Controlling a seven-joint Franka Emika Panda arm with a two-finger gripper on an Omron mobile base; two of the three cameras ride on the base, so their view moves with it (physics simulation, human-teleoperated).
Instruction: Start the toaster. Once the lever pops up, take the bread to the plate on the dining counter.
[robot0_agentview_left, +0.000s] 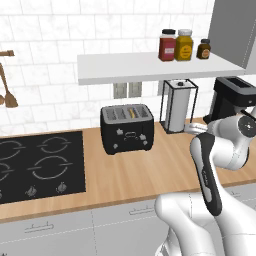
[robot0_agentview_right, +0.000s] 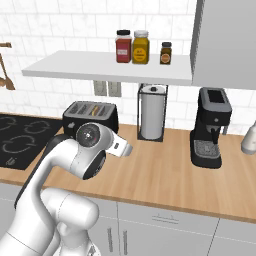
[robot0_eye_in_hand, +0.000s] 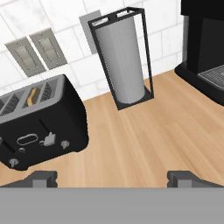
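Claw spread wide and holding nothing, hovering over the wood surface to the right of the toaster, which sits between the stovetop and the paper towel holder. Bread stands in one of the top slots, only its tan edge showing. Judgement: the lever beside the knobs is already down, so hold still and wait for it to pop up, staying clear of the towel holder.

The arm hides the toaster's front only in the right base view.
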